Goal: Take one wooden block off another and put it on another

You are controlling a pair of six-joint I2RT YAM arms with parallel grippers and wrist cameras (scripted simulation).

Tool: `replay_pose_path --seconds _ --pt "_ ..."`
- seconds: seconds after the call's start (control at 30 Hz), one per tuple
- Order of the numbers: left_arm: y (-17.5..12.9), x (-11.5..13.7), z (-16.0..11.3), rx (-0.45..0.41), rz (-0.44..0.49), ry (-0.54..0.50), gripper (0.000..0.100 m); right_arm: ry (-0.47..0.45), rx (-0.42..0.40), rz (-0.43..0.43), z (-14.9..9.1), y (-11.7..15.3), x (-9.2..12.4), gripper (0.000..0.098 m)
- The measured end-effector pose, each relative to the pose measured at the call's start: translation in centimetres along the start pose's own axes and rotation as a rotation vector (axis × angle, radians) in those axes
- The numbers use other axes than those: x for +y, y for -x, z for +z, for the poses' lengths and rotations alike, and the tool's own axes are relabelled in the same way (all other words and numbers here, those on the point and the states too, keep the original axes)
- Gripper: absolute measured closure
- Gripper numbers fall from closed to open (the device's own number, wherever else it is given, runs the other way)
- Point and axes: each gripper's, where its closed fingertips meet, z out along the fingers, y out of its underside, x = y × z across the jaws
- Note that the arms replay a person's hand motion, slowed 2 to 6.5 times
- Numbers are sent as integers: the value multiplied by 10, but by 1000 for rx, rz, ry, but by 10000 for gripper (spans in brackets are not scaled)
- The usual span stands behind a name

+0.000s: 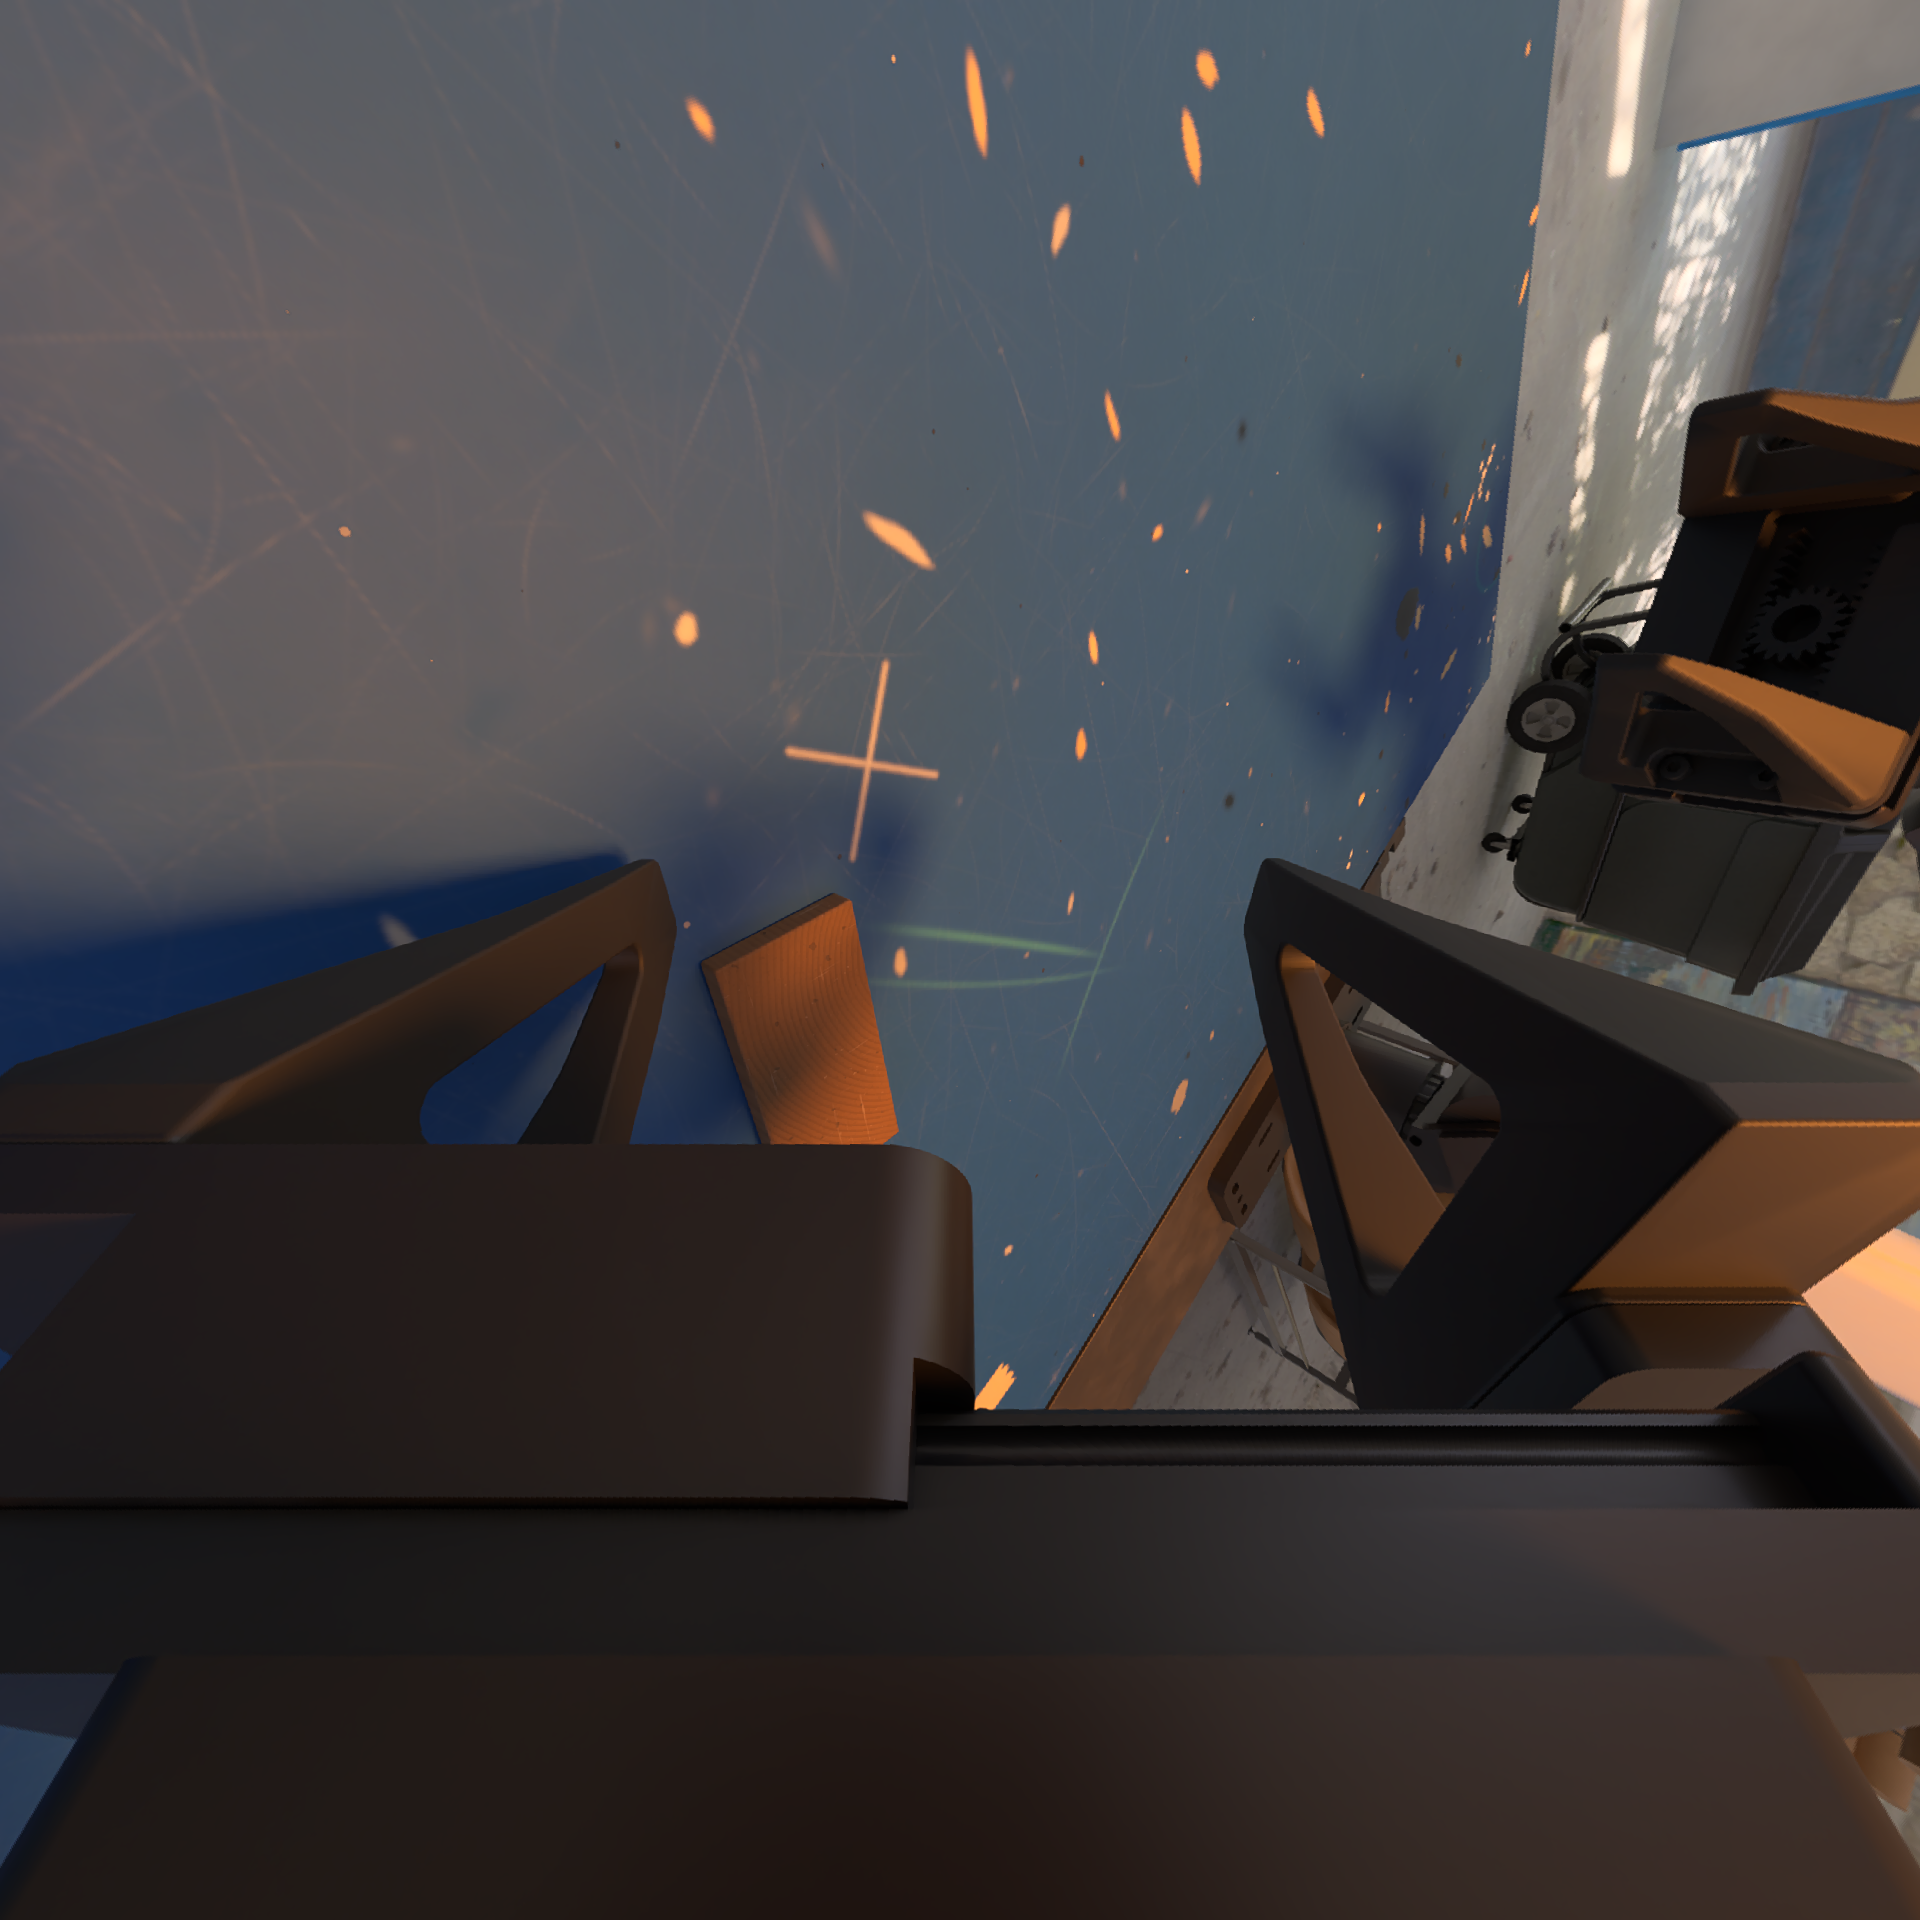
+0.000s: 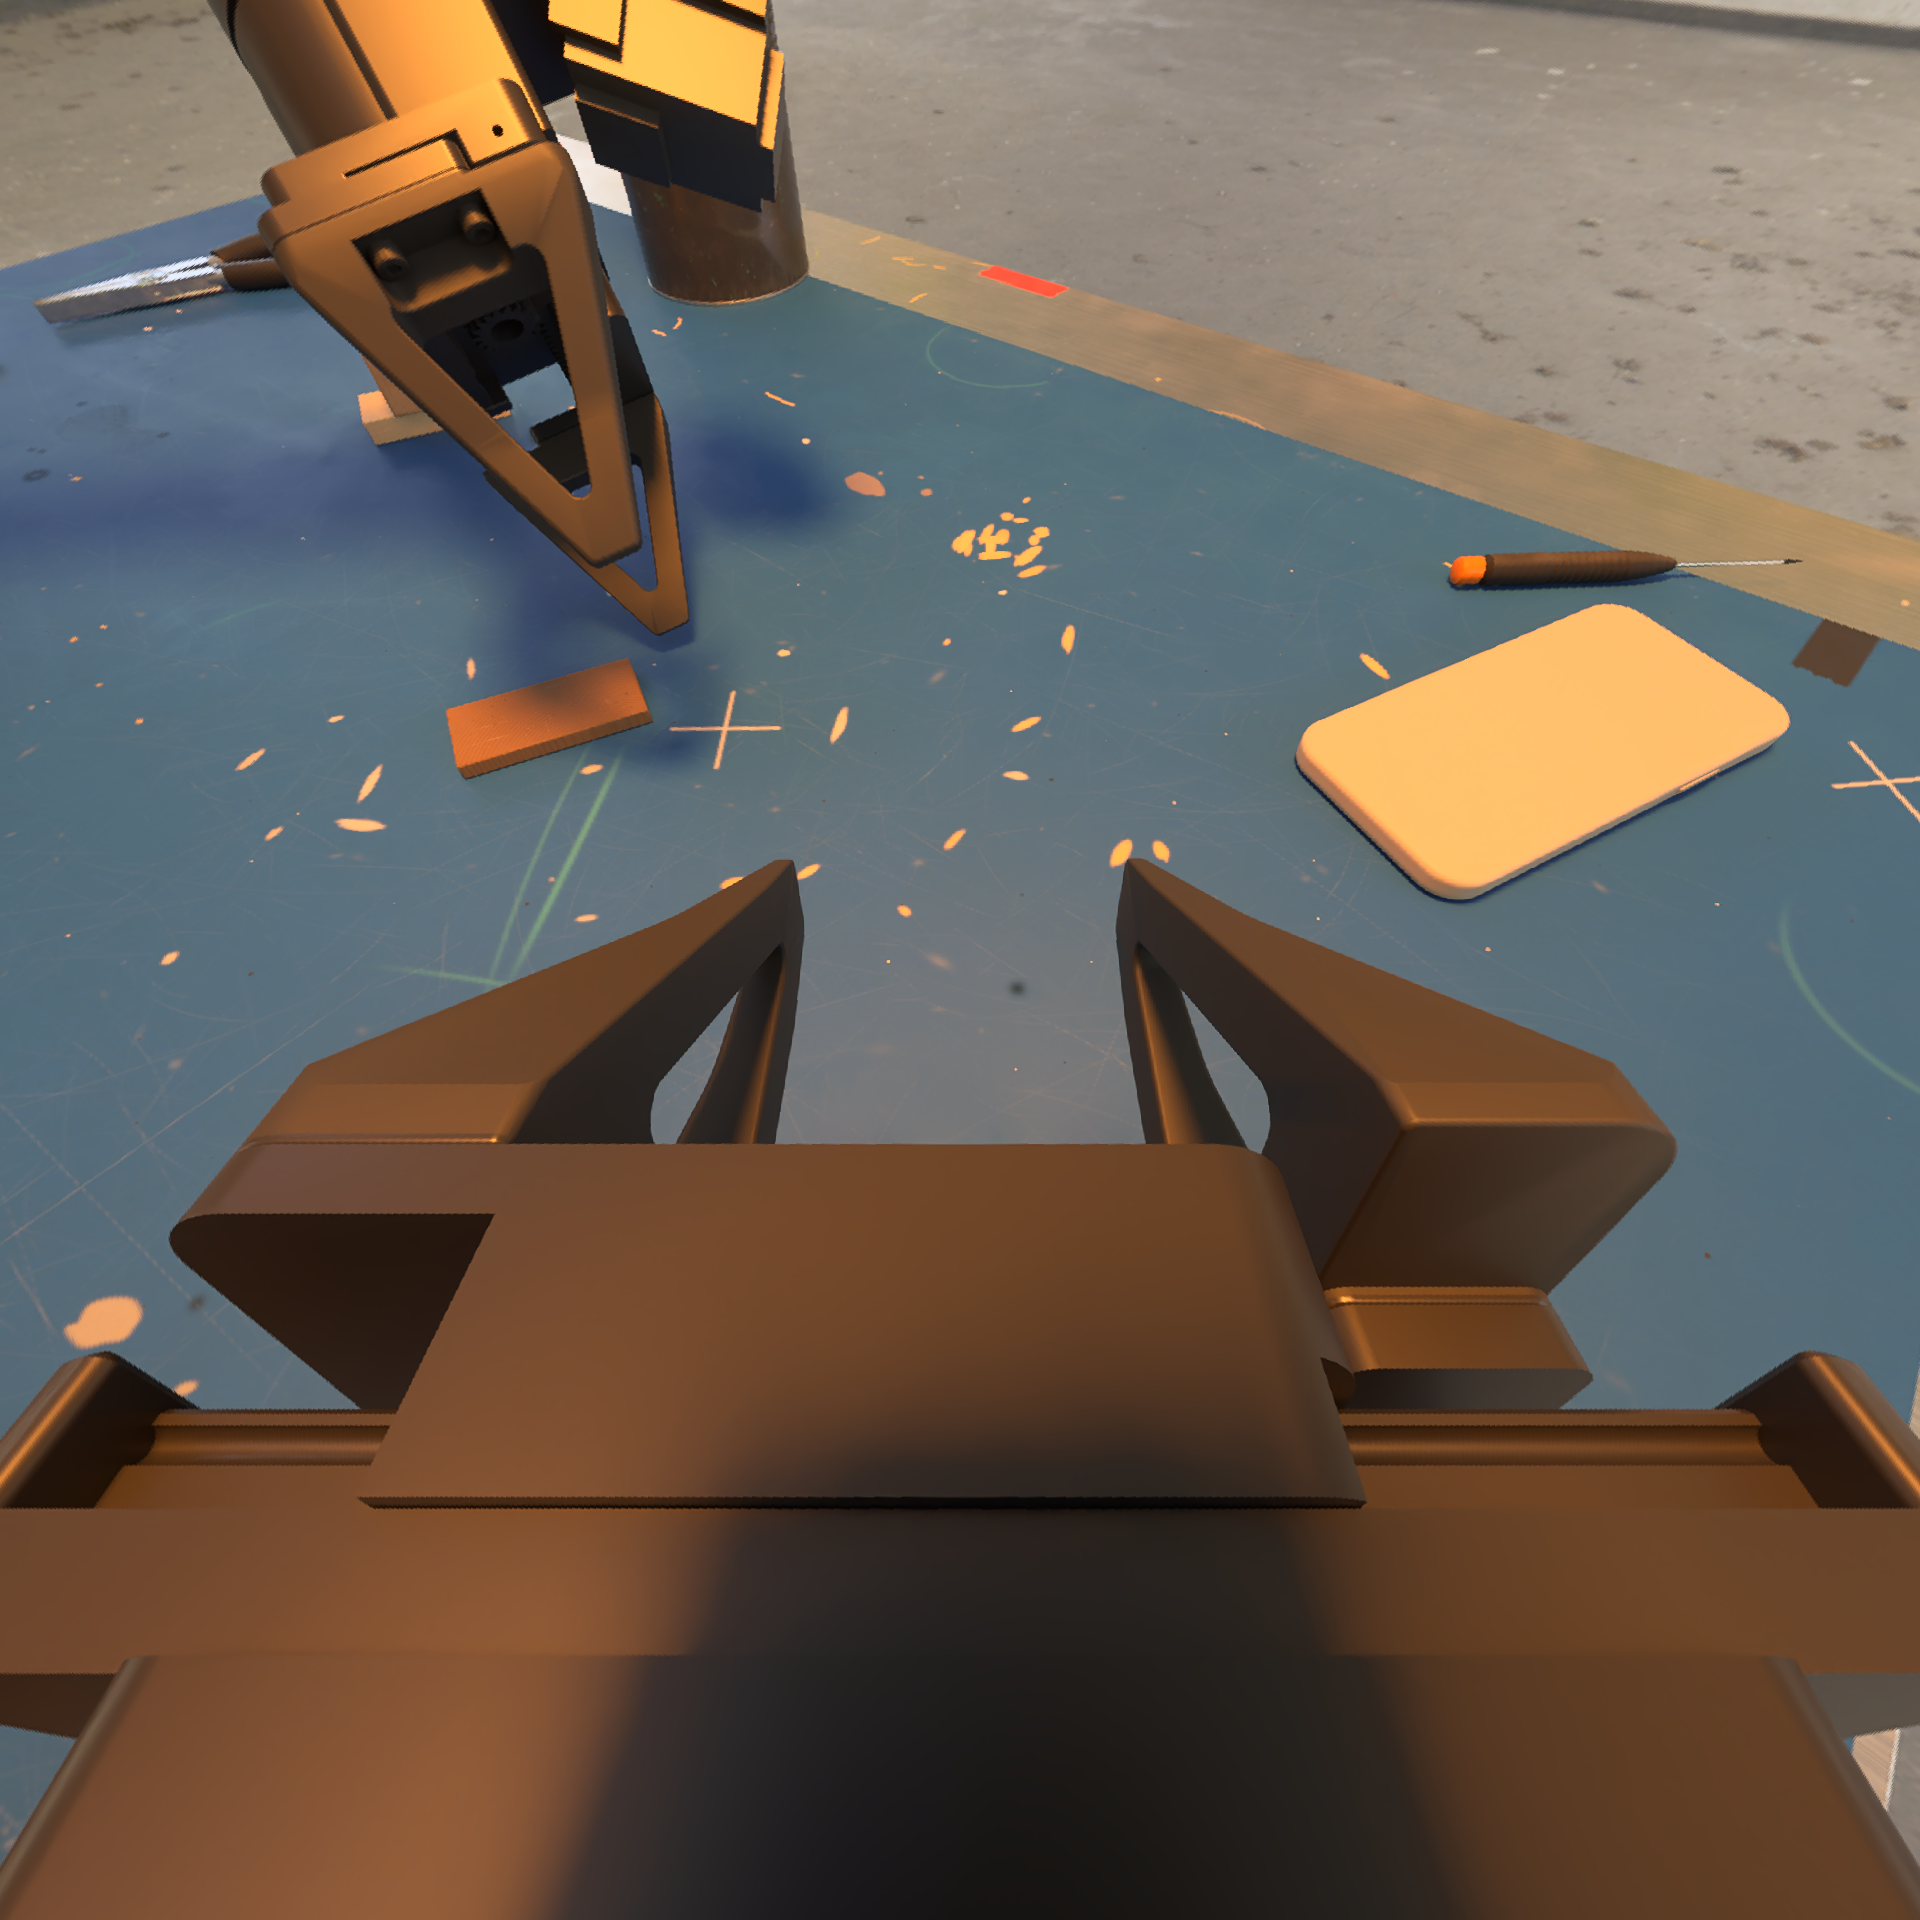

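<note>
Now the flat wooden block [image 2: 548,717] lies alone on the blue bench [image 2: 1143,665], well in from its edges, its long axis running at an angle to the far wooden edge, one end toward a chalk cross [image 2: 724,728]. Above it the left gripper [image 1: 956,883] hangs with fingers spread, holding nothing. Nearer the front, the right gripper [image 2: 961,868] is likewise spread and empty.

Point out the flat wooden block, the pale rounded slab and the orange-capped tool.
Flat wooden block [image 2: 548,715], right wrist view, middle of its top face.
Pale rounded slab [image 2: 1543,746], right wrist view, centre of its top.
Orange-capped tool [image 2: 1569,567], right wrist view, on its dark handle.
</note>
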Motion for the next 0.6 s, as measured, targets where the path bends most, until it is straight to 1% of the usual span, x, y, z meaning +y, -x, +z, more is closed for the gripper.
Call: replay_pose_path --seconds 0.17,0.3,0.4,0.47,0.6 --pt "-3 0 -4 -3 30 -19 62 0 0 0 0 0 0 464" --pt "-12 -2 -10 -15 96 -61 62 0 0 0 0 0 0 464" --pt "-22 -1 -16 -42 172 -107 62 -1 1 -2 0 0 0 463" --pt "-29 0 -21 -77 240 -147 62 -2 2 -5 0 0 0 463" --pt "-44 0 -32 -194 400 -258 62 -4 4 -12 0 0 0 462"
